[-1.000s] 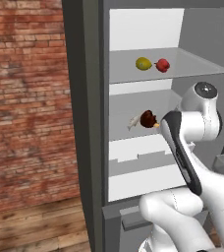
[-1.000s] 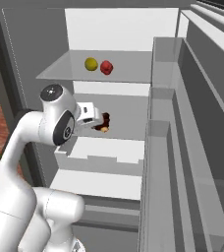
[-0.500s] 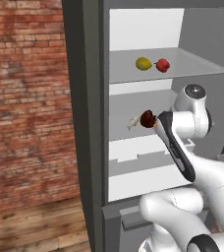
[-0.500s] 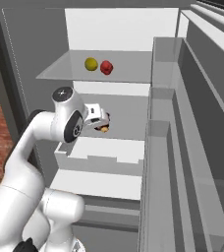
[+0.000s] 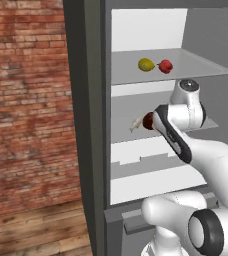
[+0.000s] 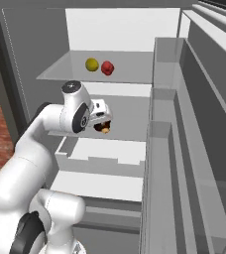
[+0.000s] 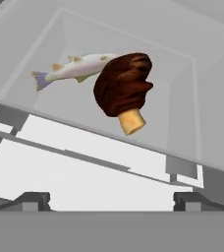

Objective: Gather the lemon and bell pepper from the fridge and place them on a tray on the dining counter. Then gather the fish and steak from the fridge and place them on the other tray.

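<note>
Open tall grey steel fridge with white interior and glass shelves. The small yellow oval lemon and the glossy red rounded bell pepper lie just beside each other on the upper glass shelf, neither yet gathered. On the middle shelf the dark brown-red steak with its pale bony stub lies touching the slim silver-grey fish, partly covering its head end. The hand hangs level with this shelf, pointed inward at the steak, its fingers spread wide and holding nothing, a stance that suits reaching in from the front.
</note>
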